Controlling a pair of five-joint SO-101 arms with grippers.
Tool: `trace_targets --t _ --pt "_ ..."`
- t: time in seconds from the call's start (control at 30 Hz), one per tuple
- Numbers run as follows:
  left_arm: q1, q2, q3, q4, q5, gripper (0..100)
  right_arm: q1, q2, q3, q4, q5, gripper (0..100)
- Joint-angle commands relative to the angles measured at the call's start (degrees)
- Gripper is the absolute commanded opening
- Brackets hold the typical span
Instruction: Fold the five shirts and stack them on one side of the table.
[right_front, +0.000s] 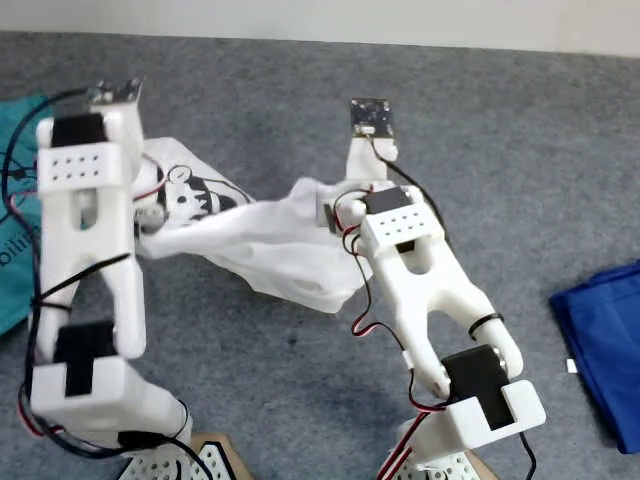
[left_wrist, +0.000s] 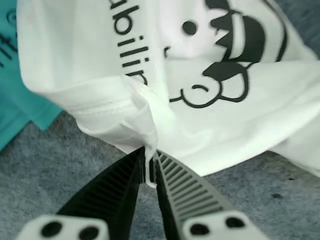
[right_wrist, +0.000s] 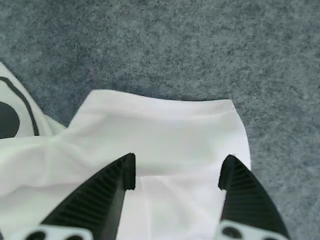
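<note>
A white shirt with black print lies bunched on the grey table between the two arms. My left gripper is shut on a hem fold of the white shirt, lifting it off the surface at the shirt's left end. My right gripper stands open above the other end of the white shirt. Its black fingers straddle a flat edge of cloth without pinching it. In the high view that gripper sits at the shirt's right end.
A teal shirt lies at the table's left edge, close behind the left arm, and is seen beside the white cloth. A blue shirt lies at the right edge. Bare grey surface stretches across the back.
</note>
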Motion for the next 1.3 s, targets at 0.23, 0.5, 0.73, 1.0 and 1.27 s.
trace_targets --t 0.23,0.5,0.73,1.0,1.27 --pt "-1.7 -24.0 37.2 -19.2 -3.8 1 -3.7 -3.8 -2.9 2.4 -0.4 26.7" --pt "-7.5 -29.8 51.9 -30.9 -4.0 1 -6.7 -3.2 -2.6 -3.6 -0.1 26.7" --pt "-9.7 -29.9 55.1 -34.9 -4.0 1 -8.3 0.5 -3.4 -4.9 -0.3 26.7" --pt "-9.7 -29.9 55.3 -35.6 -4.0 1 -10.8 9.5 -10.1 -5.3 -0.1 26.7" --pt "-9.7 -29.5 55.5 -36.7 -4.0 1 -12.2 10.0 -10.3 -5.3 -0.1 26.7"
